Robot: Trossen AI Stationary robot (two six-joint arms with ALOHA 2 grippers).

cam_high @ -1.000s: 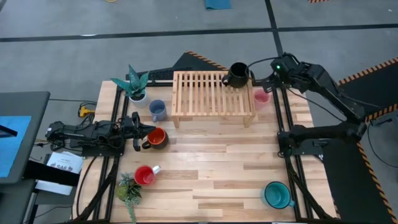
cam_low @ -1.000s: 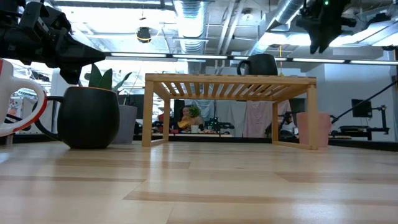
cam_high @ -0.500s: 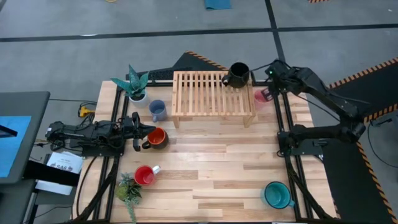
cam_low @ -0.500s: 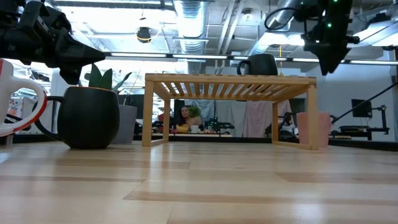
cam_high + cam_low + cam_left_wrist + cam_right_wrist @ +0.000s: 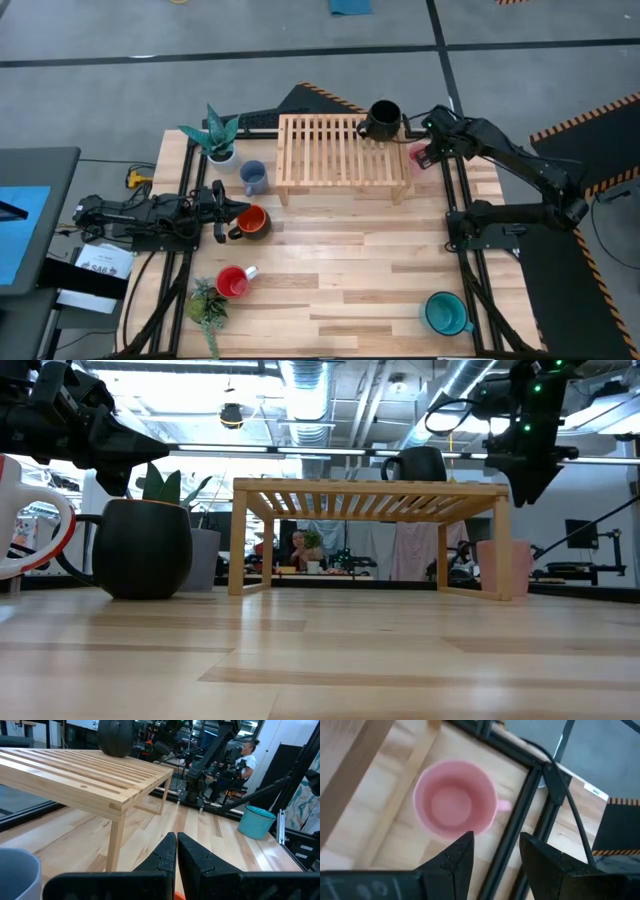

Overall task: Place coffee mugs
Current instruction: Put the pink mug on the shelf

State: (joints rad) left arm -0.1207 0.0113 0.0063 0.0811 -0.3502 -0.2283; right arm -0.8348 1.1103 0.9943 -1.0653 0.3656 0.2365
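A black mug (image 5: 381,118) stands on the far right corner of the wooden slat rack (image 5: 340,150). The pink mug (image 5: 455,800) stands upright on the table just right of the rack. My right gripper (image 5: 495,855) hangs open above it, pointing steeply down, a little toward the mug's handle side; in the high view it (image 5: 430,150) partly covers the pink mug (image 5: 417,160). My left gripper (image 5: 222,208) waits shut at the table's left, just above the orange mug (image 5: 252,221). The pale blue mug (image 5: 253,177), red mug (image 5: 233,282) and teal mug (image 5: 444,313) stand on the table.
Two small potted plants stand at the left, one (image 5: 215,135) far and one (image 5: 207,305) near. A black frame rail (image 5: 520,810) runs close beside the pink mug. The rack's right leg (image 5: 498,550) stands next to the pink mug (image 5: 510,568).
My right gripper has come down from above the rack's far right corner toward the pink mug, shifting toward the table's near edge and tipping more steeply downward. Its fingers have stayed open. The mugs have not moved.
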